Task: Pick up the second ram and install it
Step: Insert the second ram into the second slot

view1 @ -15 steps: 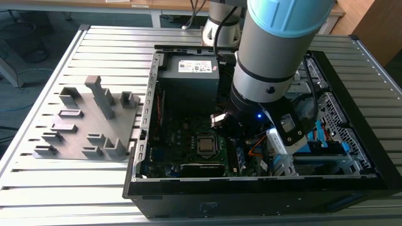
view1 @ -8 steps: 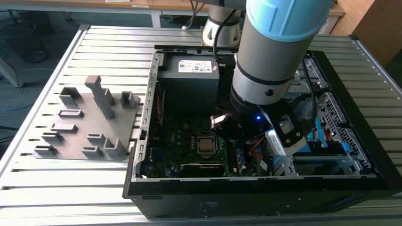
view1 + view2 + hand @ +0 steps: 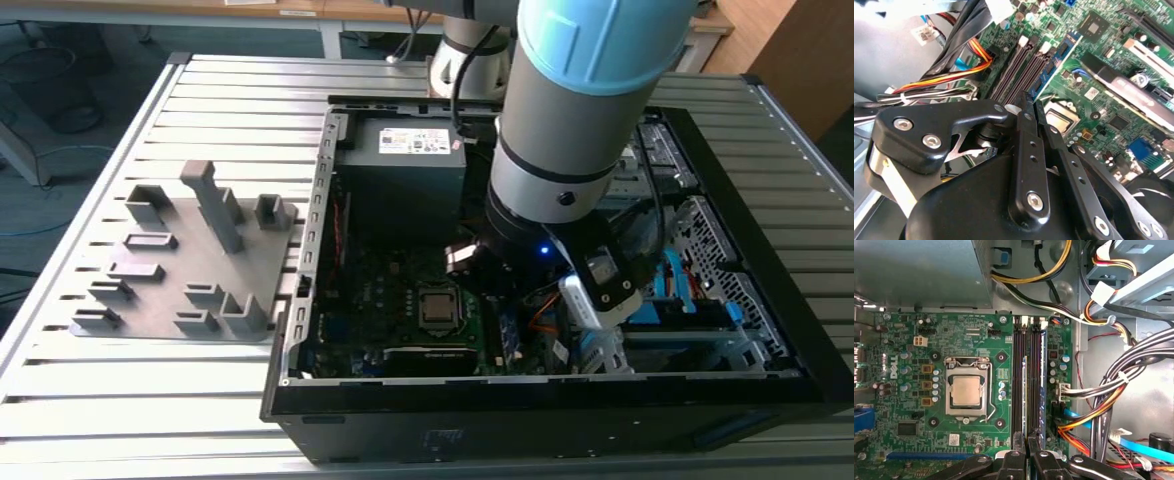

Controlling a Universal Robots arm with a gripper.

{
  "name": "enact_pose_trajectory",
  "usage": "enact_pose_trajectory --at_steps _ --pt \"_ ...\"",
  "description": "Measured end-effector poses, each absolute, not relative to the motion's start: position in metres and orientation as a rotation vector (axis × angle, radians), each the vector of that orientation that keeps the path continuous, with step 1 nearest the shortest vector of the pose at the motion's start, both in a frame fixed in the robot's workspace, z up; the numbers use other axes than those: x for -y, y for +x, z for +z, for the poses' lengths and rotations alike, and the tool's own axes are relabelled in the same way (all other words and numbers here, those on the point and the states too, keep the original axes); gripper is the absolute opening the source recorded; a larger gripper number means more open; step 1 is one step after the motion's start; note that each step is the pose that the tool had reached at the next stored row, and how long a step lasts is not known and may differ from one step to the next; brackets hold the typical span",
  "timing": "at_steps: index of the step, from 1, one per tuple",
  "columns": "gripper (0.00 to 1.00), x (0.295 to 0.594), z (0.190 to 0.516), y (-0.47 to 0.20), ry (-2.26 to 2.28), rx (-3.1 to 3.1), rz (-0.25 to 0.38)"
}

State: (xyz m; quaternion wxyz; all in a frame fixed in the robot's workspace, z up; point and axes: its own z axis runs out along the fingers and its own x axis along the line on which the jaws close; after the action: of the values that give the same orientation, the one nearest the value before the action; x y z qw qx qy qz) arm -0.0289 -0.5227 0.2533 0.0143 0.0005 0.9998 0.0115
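My gripper [image 3: 1025,456] is down inside the open computer case [image 3: 561,395], over the memory slots [image 3: 1018,385] to one side of the processor. Its two black fingers [image 3: 1024,150] stand close together, shut on the second ram [image 3: 1025,395]. I see the stick edge-on as a thin pale line running out from the fingertips along the slots. Another stick with a blue edge [image 3: 1043,385] sits in a slot beside it; in the second wrist view this blue stick [image 3: 1054,67] lies just past the fingertips. In the exterior view the arm's wrist covers most of the gripper [image 3: 507,300].
The processor socket [image 3: 966,392] lies beside the slots. Bundles of cables [image 3: 1114,390] hang close on the other side, and the power supply [image 3: 400,170] stands at the case's far end. A gray holder block [image 3: 187,260] sits on the slatted table at the exterior view's left.
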Motion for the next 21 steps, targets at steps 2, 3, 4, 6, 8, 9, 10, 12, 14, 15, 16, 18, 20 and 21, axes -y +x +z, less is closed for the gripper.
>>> enact_pose_trajectory --at_steps 2,3,4,6,8,9,10,12,14,15,16,18,20,21 --pt "0.14 0.520 0.252 -0.029 0.002 -3.113 0.042" --pt "0.14 0.518 0.252 -0.029 0.002 -3.113 0.048" --pt "0.14 0.517 0.251 -0.030 0.002 -3.113 0.055" --pt "0.14 0.513 0.250 -0.030 0.002 -3.112 0.072" --pt "0.14 0.512 0.248 -0.031 0.002 -3.112 0.081" --pt "0.14 0.511 0.247 -0.031 0.002 -3.112 0.081" --pt "0.14 0.510 0.245 -0.031 0.002 -3.112 0.081" --pt "0.14 0.504 0.238 -0.031 0.002 -3.112 0.081" --pt "0.14 0.504 0.238 -0.031 0.002 -3.112 0.081" --pt "0.14 0.504 0.238 -0.031 0.002 -3.112 0.081" --pt "0.14 0.504 0.237 -0.031 0.002 -3.112 0.081" --pt "0.14 0.503 0.237 -0.031 0.002 -3.112 0.081" --pt "0.14 0.503 0.236 -0.031 0.002 -3.112 0.081" --pt "0.14 0.503 0.236 -0.031 0.002 -3.112 0.081"
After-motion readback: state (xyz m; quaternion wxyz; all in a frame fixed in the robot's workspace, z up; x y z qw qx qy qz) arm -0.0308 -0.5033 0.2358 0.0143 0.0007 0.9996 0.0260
